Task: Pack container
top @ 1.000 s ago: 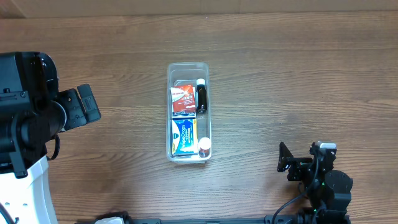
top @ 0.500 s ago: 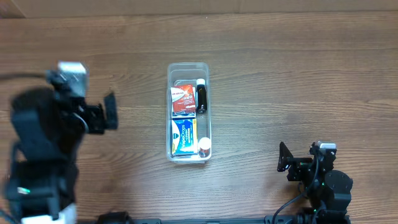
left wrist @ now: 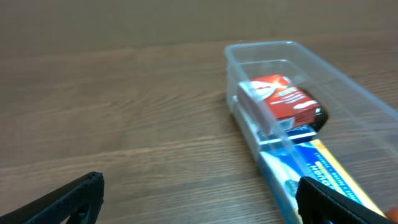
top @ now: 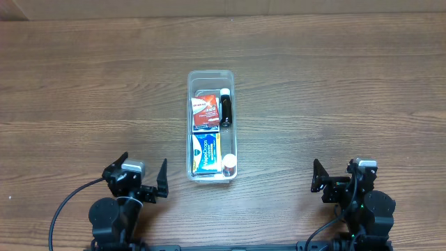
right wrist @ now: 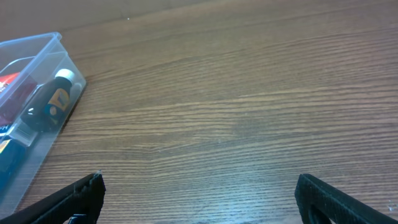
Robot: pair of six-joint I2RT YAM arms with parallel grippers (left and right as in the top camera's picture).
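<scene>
The clear container (top: pixel 189 125) stands mid-table, long side running front to back. It holds a red box (top: pixel 205 113), a black bottle (top: pixel 226 108), a blue box (top: pixel 205 153) and a small white-capped thing (top: pixel 228 164). My left gripper (top: pixel 137 176) is open and empty, low at the table's front, left of the container. In the left wrist view (left wrist: pixel 202 202) the container's rim (left wrist: pixel 273 48), red box (left wrist: pixel 280 99) and blue box (left wrist: pixel 323 168) lie ahead to the right. My right gripper (top: pixel 341 181) is open and empty at the front right. In its own view (right wrist: pixel 202 199) the container (right wrist: pixel 37 40) and black bottle (right wrist: pixel 50 102) show at far left.
The brown wooden table (top: pixel 334 84) stretches to both sides of the container. A pale strip (top: pixel 139 7) runs along the far edge. Both arm bases sit at the front edge.
My left arm has swung from high at the far left down to the table's front, left of the container, with its jaws open. The right arm and the container's contents have not moved.
</scene>
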